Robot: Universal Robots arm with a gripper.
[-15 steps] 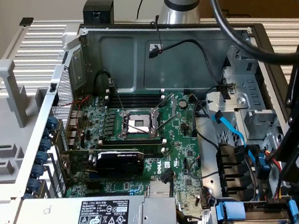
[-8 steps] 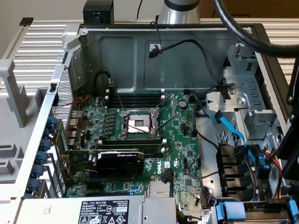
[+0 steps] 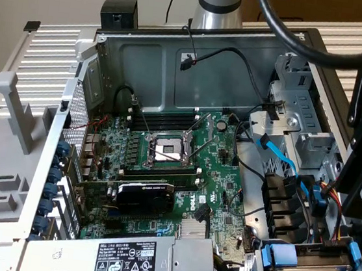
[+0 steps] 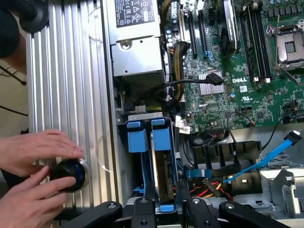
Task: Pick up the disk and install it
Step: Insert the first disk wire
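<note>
One disk, edged by blue rails, is seen standing on edge in the drive bay beside the motherboard. It sits below the fingers of the tool, which are clear of it.

The disk stands on edge inside the drive cage of the open computer case, seen edge-on as a thin metal slab with bright blue plastic rails at its ends. In the exterior view it sits at about five o'clock, its blue rails showing in the case's lower corner. Its label cannot be seen.
</note>
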